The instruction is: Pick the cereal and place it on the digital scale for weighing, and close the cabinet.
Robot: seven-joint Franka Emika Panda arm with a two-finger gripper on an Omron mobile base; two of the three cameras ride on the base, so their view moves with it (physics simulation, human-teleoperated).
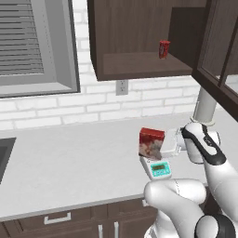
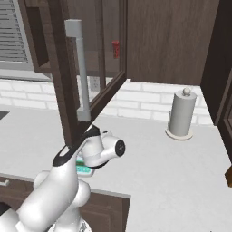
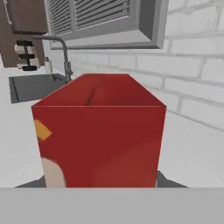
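The cereal box (image 1: 151,142) stands upright on the scale (image 1: 157,168) near the counter's (image 1: 69,162) front edge, the gripper (image 1: 163,145) apparently pinching it (fingertips hidden), so next comes release, then swinging the cabinet (image 2: 79,68) door shut.

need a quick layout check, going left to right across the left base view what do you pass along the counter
sink → cereal → digital scale → end effector at the box → paper towel roll
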